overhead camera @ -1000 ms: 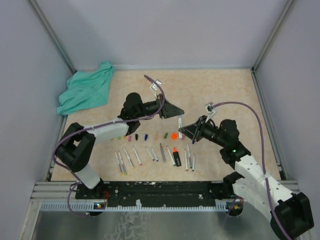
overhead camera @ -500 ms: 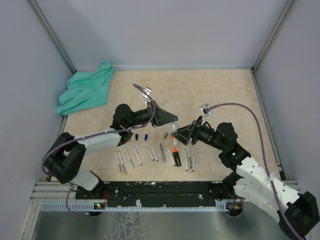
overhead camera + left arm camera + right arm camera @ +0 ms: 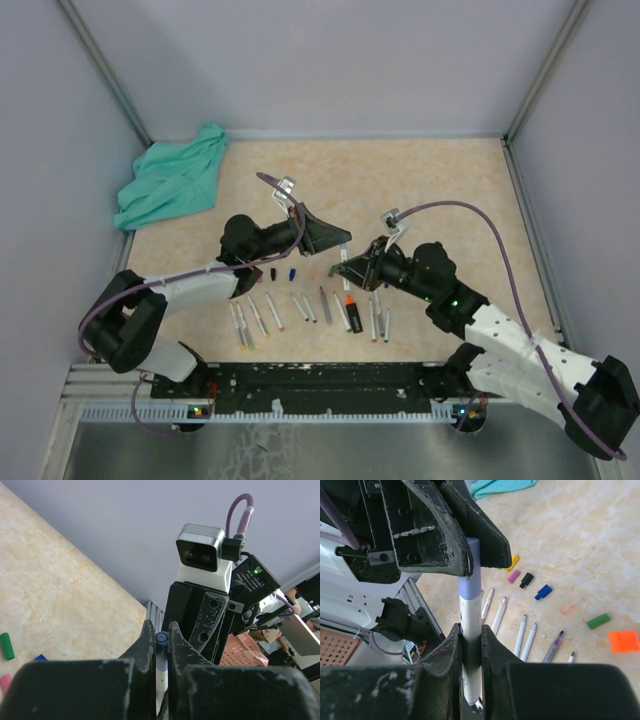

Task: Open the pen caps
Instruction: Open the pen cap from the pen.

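**Left pincer** (image 3: 344,241): closed. Its fingers (image 3: 148,645) clamped the cap (image 3: 161,639) of one pen, and the round blue cap end showed between the tips. In the right wrist view the same fingers gripped the lavender cap from both sides at its upper part.

**Right pincer** (image 3: 470,630): closed on the white pen (image 3: 470,611), just below the cap. The pen ran straight from the right pincer's tips into the left pincer's tips. The two pincers therefore faced each other tip to tip, with the pen as the only link between them. The cap sat on the pen, and no gap showed at the joint. Both pincers were raised off the surface (image 3: 430,180).

**Loose caps** (image 3: 544,592): these lay on the surface below and beyond the right pincer, to the right of the held pen in the right wrist view. They formed a row of yellow, pink, black, blue, one clear, green and one larger orange. None touched either pincer.

**Barrels** (image 3: 521,632): several thin pens lay side by side on the surface beneath the right pincer. They were nearer to the arm bases than the cap row.

**Cloth** (image 3: 170,180): teal and crumpled. It lay well apart from both pincers, behind the left pincer at the far left corner.
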`<move>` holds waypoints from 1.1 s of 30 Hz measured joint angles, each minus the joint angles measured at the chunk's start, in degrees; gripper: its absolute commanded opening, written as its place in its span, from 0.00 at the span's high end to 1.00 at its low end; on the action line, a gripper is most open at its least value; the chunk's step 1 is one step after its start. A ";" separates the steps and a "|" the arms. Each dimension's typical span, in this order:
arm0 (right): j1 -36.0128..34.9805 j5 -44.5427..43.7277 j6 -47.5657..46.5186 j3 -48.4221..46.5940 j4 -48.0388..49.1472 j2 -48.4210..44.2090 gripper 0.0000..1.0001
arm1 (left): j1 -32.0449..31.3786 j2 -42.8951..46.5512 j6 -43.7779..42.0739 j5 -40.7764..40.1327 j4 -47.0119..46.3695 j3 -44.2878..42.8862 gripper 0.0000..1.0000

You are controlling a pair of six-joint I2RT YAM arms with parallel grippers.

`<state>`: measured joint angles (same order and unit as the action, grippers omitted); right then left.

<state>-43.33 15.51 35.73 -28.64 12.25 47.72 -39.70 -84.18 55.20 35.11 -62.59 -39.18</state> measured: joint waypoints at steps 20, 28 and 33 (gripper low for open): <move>-0.87 -1.51 -0.13 -1.46 -3.37 -1.22 1.00 | 0.26 0.74 -2.60 5.40 3.10 -0.87 0.71; -0.87 -1.44 -0.22 -1.46 -3.41 -1.25 1.00 | 0.33 0.74 -2.27 5.68 4.48 -1.46 1.00; -1.79 -2.84 -0.11 -1.25 -3.89 -2.01 1.00 | 0.87 0.74 -1.97 5.53 4.85 -1.73 1.00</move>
<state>-45.12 12.67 35.62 -29.89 8.36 45.71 -38.83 -83.44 53.23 40.64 -57.74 -40.91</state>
